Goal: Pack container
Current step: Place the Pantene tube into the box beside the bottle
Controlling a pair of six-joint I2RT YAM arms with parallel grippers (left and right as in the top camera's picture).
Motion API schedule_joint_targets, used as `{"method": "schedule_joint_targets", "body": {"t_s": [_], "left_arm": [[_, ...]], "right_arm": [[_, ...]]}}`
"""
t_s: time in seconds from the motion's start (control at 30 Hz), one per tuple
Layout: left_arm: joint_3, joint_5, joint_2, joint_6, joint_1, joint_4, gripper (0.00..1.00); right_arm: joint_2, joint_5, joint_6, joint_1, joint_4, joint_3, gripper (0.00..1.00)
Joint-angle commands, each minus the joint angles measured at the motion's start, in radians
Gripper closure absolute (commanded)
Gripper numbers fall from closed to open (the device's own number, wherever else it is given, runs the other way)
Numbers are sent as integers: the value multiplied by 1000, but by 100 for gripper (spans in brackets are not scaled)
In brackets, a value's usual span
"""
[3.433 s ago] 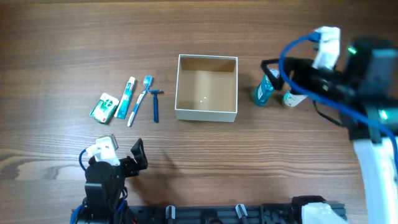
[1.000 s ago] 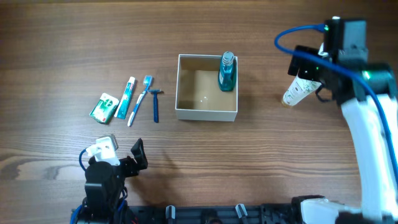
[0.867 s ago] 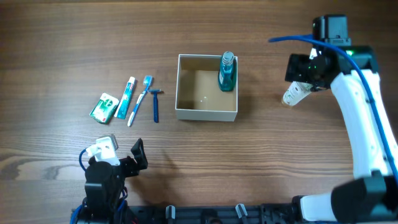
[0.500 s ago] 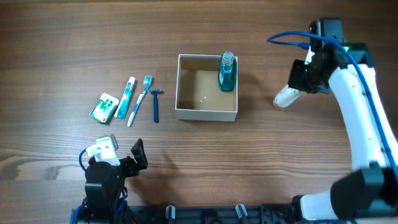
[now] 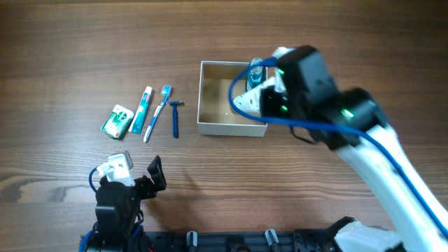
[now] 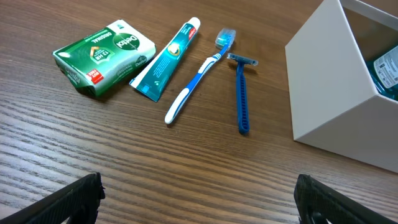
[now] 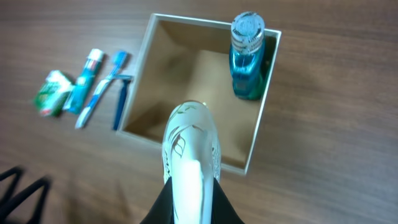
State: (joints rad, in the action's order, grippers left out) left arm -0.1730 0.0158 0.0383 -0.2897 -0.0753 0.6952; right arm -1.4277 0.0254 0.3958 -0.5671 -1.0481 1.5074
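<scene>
Two robot arms work at a wood-grain table (image 5: 63, 42). The container (image 5: 224, 129) sits open-topped near its middle, a square, shallow box with smooth white outer walls and a tan cardboard inside. The right gripper (image 7: 190, 202) hangs over the box's right side, its dark fingers pinching the end of a white tube (image 7: 189, 149), which has a rounded tip and a faint leaf print. A translucent teal mouthwash bottle (image 7: 247, 59) with a ribbed cap stands upright in the container's far right corner. The left gripper (image 6: 199, 202) sits low by the table's near left edge, its fingers spread wide with nothing between them. Left of the container, four toiletries lie flat in a row: a glossy green wrapped soap bar (image 6: 102, 57), a teal-and-white toothpaste tube (image 6: 165, 59), a blue-and-white toothbrush (image 6: 199, 78) and a slim blue razor (image 6: 241, 93). The razor lies nearest the box, not touching its wall
</scene>
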Motion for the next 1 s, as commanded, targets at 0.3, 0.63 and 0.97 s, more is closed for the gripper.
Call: {"method": "schedule_joint_targets", "body": {"t_s": [0.3, 0.63, 0.97], "left_arm": [[13, -16, -5, 13, 7, 5, 0], [13, -16, -5, 14, 7, 5, 0], [13, -11, -5, 14, 7, -14, 0]], "right_arm": [[-354, 207, -11, -1, 60, 9, 58], [182, 256, 27, 96, -3, 12, 0], [217, 37, 76, 689, -122, 10, 0]]}}
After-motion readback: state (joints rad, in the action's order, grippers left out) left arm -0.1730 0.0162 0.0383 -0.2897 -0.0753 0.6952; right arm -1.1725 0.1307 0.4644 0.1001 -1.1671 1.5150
